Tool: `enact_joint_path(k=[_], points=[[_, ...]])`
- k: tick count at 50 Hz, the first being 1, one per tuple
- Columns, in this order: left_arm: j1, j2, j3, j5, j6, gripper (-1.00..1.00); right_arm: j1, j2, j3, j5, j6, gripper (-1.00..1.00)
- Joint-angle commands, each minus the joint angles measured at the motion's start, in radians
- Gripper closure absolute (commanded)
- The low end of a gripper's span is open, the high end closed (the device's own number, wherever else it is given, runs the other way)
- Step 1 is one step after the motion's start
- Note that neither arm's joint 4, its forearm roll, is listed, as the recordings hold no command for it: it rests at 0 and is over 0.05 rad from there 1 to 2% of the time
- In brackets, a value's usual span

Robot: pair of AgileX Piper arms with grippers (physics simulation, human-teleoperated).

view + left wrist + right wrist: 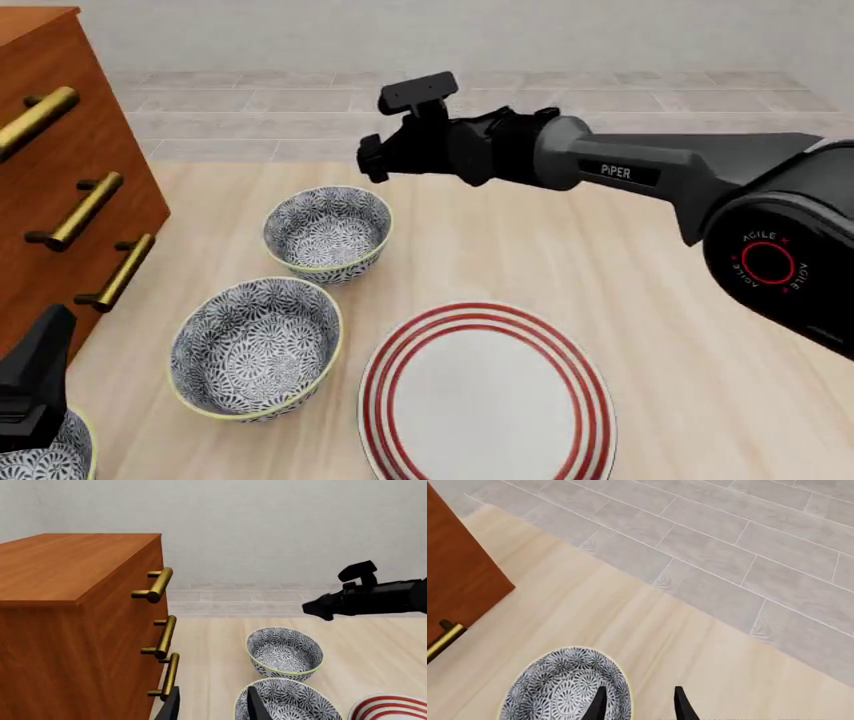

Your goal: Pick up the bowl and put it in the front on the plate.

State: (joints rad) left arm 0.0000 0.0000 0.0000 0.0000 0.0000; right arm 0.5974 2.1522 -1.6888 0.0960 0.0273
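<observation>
Three floral bowls stand in a diagonal row left of the plate (pixel 487 395), which is white with red rings. The far bowl (pixel 327 232) sits below and a little in front of my right gripper (pixel 372 160). In the right wrist view that gripper (pixel 639 705) is open, one fingertip (pixel 599 703) over the rim of the far bowl (pixel 564 690), and nothing is between the fingers. The middle bowl (pixel 256 345) lies beside the plate. The near bowl (pixel 51 460) is cut off by the frame's corner, under my left gripper (pixel 213 707), which is open and empty.
A wooden drawer cabinet (pixel 54 190) with brass handles (pixel 83 212) stands along the table's left side, close to the bowls. The right arm (pixel 641 170) stretches across the table above the far edge. Grey tiled floor (pixel 747 540) lies beyond the table.
</observation>
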Motion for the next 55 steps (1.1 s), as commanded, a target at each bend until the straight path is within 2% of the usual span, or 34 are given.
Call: enact_joint_path(k=[1,50,54,55], points=[[0.0,0.0,0.0,0.0,0.0,-1.0,0.001,0.033,-0.01,-0.002,0.025,-1.0],[0.0,0.0,0.0,0.0,0.0,-1.0,0.004,0.161,-0.096,0.016,0.064,-1.0],[0.0,0.0,0.0,0.0,0.0,-1.0,0.004,0.174,-0.1,0.013,0.057,-1.0],[0.0,0.0,0.0,0.0,0.0,-1.0,0.008,0.177,-0.094,0.009,0.028,-1.0]])
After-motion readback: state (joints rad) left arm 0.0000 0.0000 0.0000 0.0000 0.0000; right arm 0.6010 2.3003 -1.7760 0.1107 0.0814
